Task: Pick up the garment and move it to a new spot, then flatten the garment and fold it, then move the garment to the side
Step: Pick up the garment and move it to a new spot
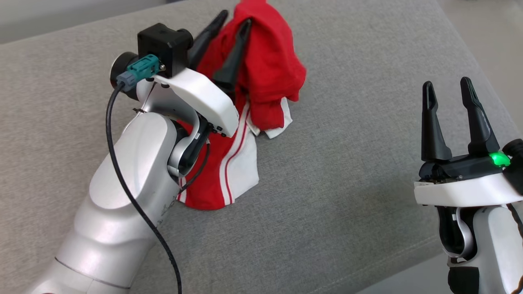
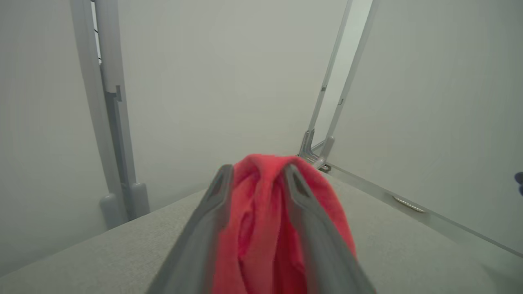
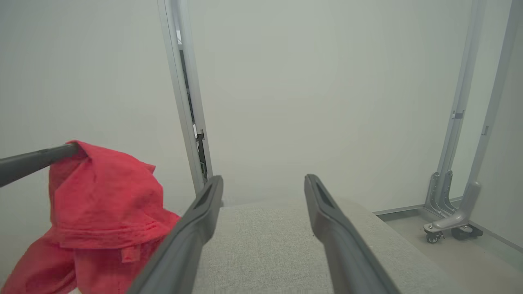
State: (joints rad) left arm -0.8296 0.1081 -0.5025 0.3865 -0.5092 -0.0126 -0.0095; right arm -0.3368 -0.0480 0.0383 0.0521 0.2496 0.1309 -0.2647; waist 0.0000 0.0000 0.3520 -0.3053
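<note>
The garment [image 1: 269, 69] is red with white side panels and red stripes. Its upper part is lifted and draped over my left gripper [image 1: 235, 20], while its lower end rests on the grey fabric surface [image 1: 347, 163]. In the left wrist view the gripper [image 2: 258, 171] has its fingers parted, with red cloth [image 2: 261, 220] bunched between them and hanging over the right finger. My right gripper [image 1: 447, 87] stands open and empty at the lower right, well clear of the cloth. In the right wrist view the garment [image 3: 102, 204] hangs to the left of that gripper [image 3: 263, 181].
The grey surface ends in an edge at the right [image 1: 482, 69], with pale floor beyond it. A metal frame leg on casters [image 3: 449, 220] stands on the floor against a plain pale wall. A vertical metal post [image 3: 188, 102] rises behind the surface.
</note>
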